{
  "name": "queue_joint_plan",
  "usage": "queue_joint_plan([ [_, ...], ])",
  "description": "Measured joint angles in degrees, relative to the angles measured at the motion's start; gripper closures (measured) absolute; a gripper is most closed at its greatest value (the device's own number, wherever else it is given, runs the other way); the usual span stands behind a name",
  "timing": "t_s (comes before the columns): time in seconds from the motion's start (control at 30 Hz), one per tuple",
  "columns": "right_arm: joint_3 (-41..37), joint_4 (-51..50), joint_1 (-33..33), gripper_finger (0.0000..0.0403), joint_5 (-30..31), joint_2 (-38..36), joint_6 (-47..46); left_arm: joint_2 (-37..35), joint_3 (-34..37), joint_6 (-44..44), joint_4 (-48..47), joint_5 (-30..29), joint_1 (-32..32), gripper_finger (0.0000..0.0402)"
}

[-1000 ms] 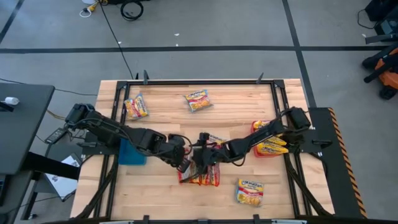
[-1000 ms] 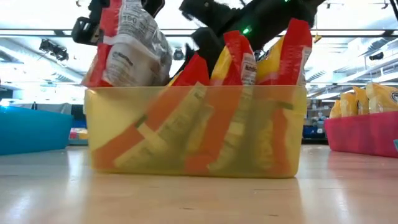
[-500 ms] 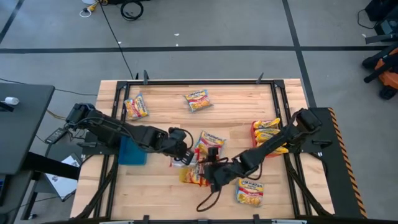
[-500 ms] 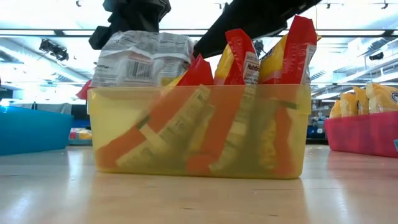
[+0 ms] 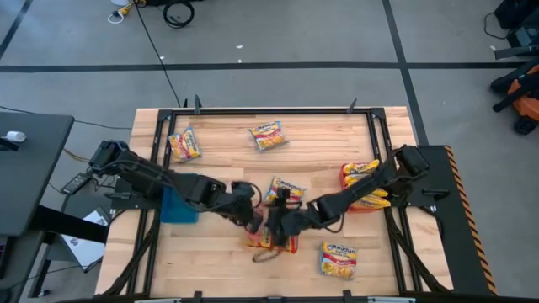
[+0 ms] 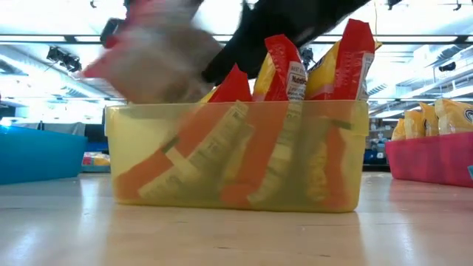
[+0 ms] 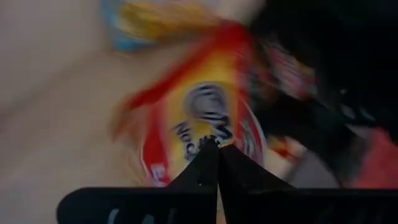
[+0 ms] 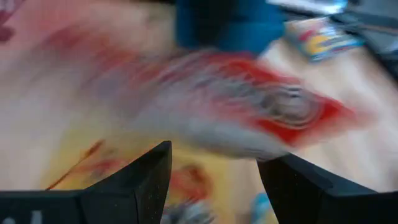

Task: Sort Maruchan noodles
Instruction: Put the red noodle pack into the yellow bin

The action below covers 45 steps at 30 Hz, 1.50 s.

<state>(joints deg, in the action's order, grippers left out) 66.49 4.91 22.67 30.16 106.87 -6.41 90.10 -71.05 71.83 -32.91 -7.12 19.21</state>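
A yellow tray point(image 6: 347, 118) near the table's front holds several red-orange Maruchan noodles packets point(image 6: 282, 68) standing on edge and leaning on its walls. My left gripper point(image 7: 213, 144) is shut on another red-orange packet point(image 6: 151, 66), blurred, above the tray's left end. My right gripper point(image 8: 214, 155) stands open beside it over the tray point(image 5: 274, 244), that packet point(image 8: 249, 106) just ahead of its fingers. Loose packets lie flat on the table point(image 5: 285, 189), point(image 5: 184, 143), point(image 5: 268, 135), point(image 5: 338, 258). My left gripper pinches the red-orange packet between its two fingertips at the packet's end nearest the gripper point(image 7: 208, 127). The fingers slant down from the table's left. The packet is lifted, tilted, over the tray's left end point(image 6: 118, 111); whether it touches the rim, blur hides.
A red tray point(image 5: 347, 172) with yellow packets stands at the right, a blue tray point(image 5: 177, 206) at the left under my left arm. A dark cable loop point(image 5: 268, 257) hangs below my right gripper near the front edge.
My right gripper has swung toward the table's near edge and then come back to the yellow tray beside my left gripper. The held packet has turned from upright to lying across the tray's left end and now tips, blurred.
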Motion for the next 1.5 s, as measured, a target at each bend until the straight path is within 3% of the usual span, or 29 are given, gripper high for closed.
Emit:
queue_joint_plan([
  [0.2, 0.1, 1.0, -2.7, 0.0163, 1.7, 0.3, 0.4, 0.0, -0.3, 0.0, 1.2, 1.2, 2.1, 0.0397],
  [0.43, 0.2, 1.9, -2.0, 0.0163, 1.0, 0.3, 0.5, -0.2, 2.4, -2.1, -1.8, -2.5, 2.0, 0.0397],
  [0.67, 0.0, 0.2, 0.4, 0.0163, 1.1, -0.4, 1.2, 0.0, 3.3, -9.5, 5.2, -2.5, 1.0, 0.0397],
  [0.97, 0.0, -0.3, 0.8, 0.0163, 1.4, -0.9, 1.6, -0.1, 3.2, -6.1, 3.7, -1.0, 1.9, 0.0397],
  [1.17, 0.1, -0.5, 0.7, 0.0163, 2.9, -0.9, 1.5, -0.1, 3.2, -6.7, 2.1, -4.9, 1.6, 0.0397],
  [1.3, 0.2, -0.3, 0.4, 0.0163, 2.9, -1.0, 1.4, -0.1, 3.2, -6.7, -0.1, -4.5, 0.9, 0.0397],
  [1.5, 0.3, 0.4, -2.0, 0.0163, -1.5, 0.1, 0.4, 0.0, 3.2, -5.0, -2.7, -1.8, 1.0, 0.0397],
])
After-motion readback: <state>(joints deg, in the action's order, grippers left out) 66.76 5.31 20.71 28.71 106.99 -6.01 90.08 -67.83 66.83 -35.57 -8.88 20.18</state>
